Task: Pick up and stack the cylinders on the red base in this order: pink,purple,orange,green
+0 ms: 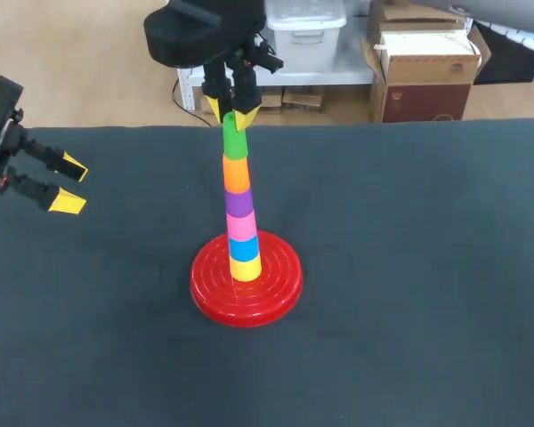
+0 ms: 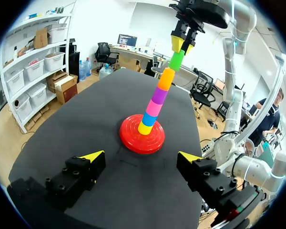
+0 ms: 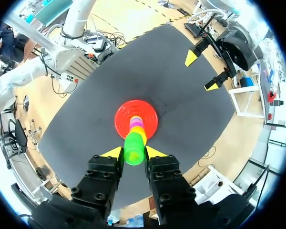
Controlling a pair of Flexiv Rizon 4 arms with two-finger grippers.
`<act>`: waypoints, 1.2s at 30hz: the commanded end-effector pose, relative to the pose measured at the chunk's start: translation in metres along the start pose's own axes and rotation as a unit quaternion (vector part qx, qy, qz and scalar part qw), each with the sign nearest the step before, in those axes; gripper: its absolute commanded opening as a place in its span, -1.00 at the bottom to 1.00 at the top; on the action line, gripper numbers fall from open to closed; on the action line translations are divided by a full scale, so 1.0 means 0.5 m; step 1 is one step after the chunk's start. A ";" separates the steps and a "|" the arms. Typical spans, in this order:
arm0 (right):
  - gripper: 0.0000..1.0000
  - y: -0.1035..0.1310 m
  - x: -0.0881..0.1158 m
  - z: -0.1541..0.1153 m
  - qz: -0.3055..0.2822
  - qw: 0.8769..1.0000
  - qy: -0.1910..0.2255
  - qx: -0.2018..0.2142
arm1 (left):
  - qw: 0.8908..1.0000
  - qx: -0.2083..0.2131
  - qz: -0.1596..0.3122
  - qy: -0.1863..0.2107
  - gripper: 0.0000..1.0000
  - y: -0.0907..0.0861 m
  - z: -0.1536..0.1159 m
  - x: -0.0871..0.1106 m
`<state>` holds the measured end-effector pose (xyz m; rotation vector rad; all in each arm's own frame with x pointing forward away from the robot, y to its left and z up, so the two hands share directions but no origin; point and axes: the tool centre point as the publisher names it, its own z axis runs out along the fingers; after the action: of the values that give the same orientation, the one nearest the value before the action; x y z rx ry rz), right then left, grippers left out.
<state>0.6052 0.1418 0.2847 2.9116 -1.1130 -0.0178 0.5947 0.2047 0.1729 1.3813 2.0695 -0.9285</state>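
Green cylinder [image 1: 234, 144] tops the stack at upper centre of the head view, resting on the orange cylinder [image 1: 237, 174]. Below come the purple cylinder [image 1: 239, 203], pink cylinder [image 1: 241, 226], a blue piece [image 1: 243, 249] and a yellow piece [image 1: 245, 269] on the red base [image 1: 276, 289].

Right gripper [image 1: 233, 114] points straight down, its fingers clamped on the green cylinder's upper end.

In the right wrist view the green cylinder hides most of the column beneath it. The right arm is cut off at the top edge of the head view.

Left gripper [image 1: 60, 184] is at the left edge, well apart from the stack, fingers spread, lying roughly level over the table [image 1: 427, 267].
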 end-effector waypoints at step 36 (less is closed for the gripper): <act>-1.00 -0.027 0.017 0.064 0.015 0.999 -0.030 -0.027 | 1.000 0.002 0.000 0.001 1.00 0.004 0.000 0.000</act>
<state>0.6149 0.1428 0.2640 2.8756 -1.1530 -0.1141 0.5947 0.2048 0.1729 1.3813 2.0695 -0.9285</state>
